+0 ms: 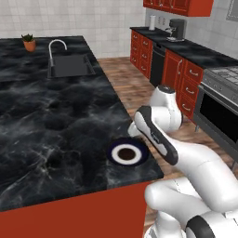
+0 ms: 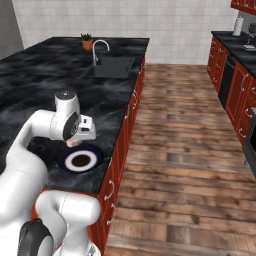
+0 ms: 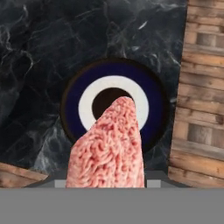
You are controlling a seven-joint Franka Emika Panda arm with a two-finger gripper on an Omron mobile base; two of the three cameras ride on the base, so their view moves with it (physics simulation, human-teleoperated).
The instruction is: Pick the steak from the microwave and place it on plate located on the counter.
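While my pincer (image 2: 75, 141), clamped on the steak (image 3: 109, 148), hangs just above the plate (image 3: 114, 73) near the counter (image 1: 46, 121) edge, I should next lower and let go.

The arm is reaching forward from the base, its elbow bent and its wrist folding down. The gripper (image 2: 74, 142) is pointing straight down, hanging above the plate (image 2: 80, 160) and clamping the steak (image 3: 109, 148), which is sticking out past its fingertips.
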